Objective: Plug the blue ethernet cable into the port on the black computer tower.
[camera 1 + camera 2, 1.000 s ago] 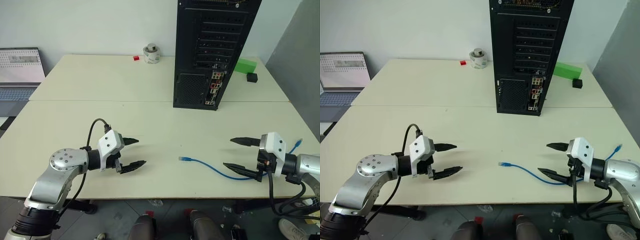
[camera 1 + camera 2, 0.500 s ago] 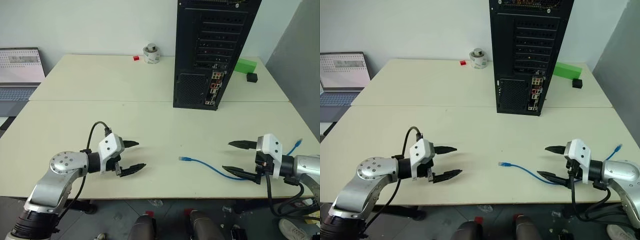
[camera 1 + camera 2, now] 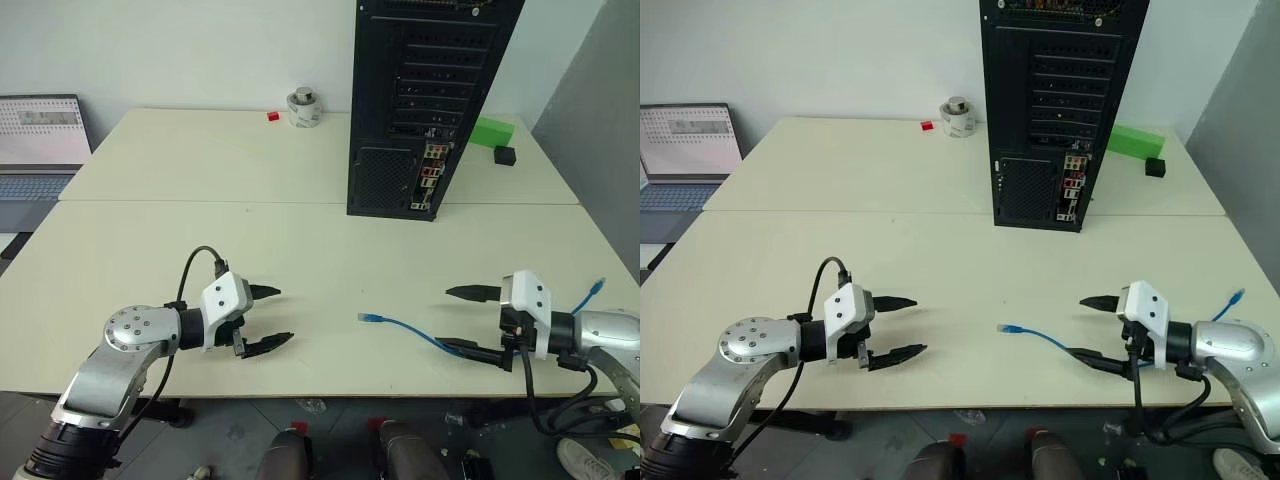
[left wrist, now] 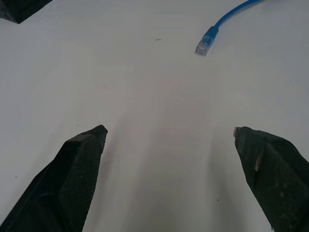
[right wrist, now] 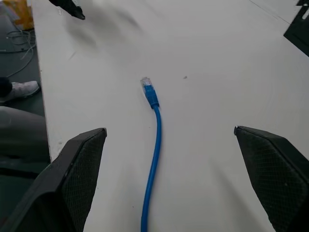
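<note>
The blue ethernet cable [image 3: 405, 326] lies loose on the cream table [image 3: 300, 240]. One plug [image 3: 370, 317] points toward the table's middle, and the other end [image 3: 597, 287] hangs near the right edge. My right gripper [image 3: 444, 318] hovers open just right of the near plug, over the cord; the cord runs between its fingers [image 5: 153, 145]. My left gripper [image 3: 284, 315] is open and empty, left of the plug [image 4: 206, 41]. The black computer tower [image 3: 425, 100] stands at the back, its rear face toward me. The port sits in the coloured connector strip [image 3: 430, 175].
A laptop [image 3: 40, 140] sits at the far left. A tape roll [image 3: 303, 107] and a small red block [image 3: 272, 116] lie at the back. A green block [image 3: 489, 131] and a small black box [image 3: 504, 154] lie right of the tower.
</note>
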